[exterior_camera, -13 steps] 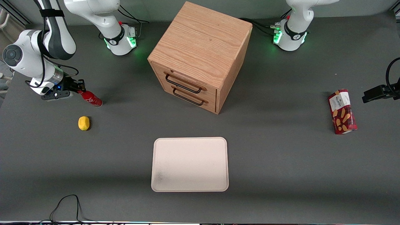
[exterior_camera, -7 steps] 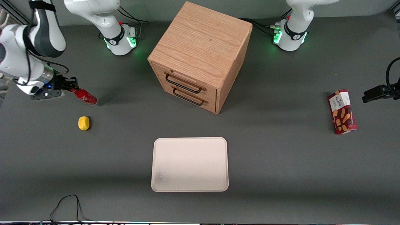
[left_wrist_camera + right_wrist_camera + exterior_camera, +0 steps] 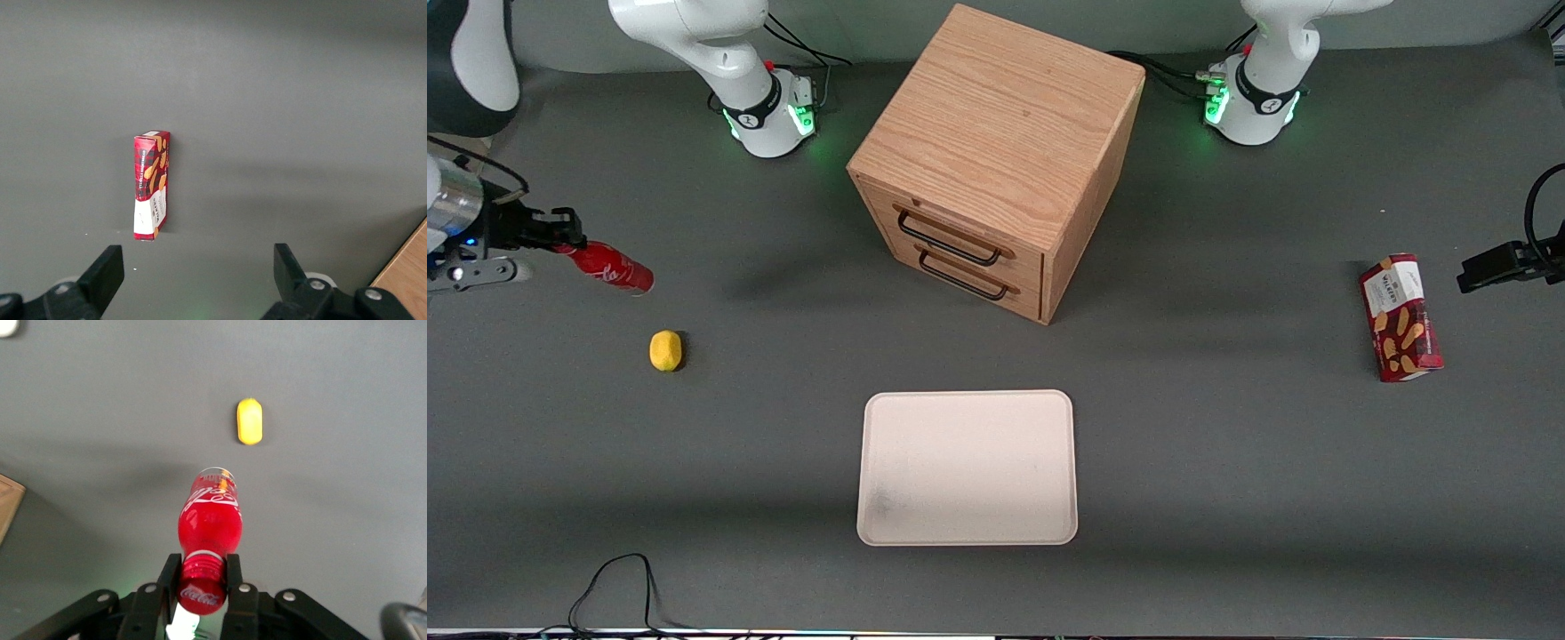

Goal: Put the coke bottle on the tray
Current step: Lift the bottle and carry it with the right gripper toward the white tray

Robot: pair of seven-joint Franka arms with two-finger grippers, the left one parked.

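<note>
A: Coke bottle (image 3: 611,269) — where is it?

B: At the working arm's end of the table, lifted off the surface and tilted, cap pinched between the fingers of the gripper (image 3: 569,242), well apart from the tray (image 3: 967,466).

A: Anything on that tray?

B: Nothing; it lies flat, nearer the front camera than the drawer cabinet (image 3: 996,160).

A: And the wrist cameras?

B: The right one shows fingers (image 3: 232,568) clamping the cap, a yellow object (image 3: 249,421) below on the table. The left shows the biscuit box (image 3: 151,185) and a corner of the cabinet.
</note>
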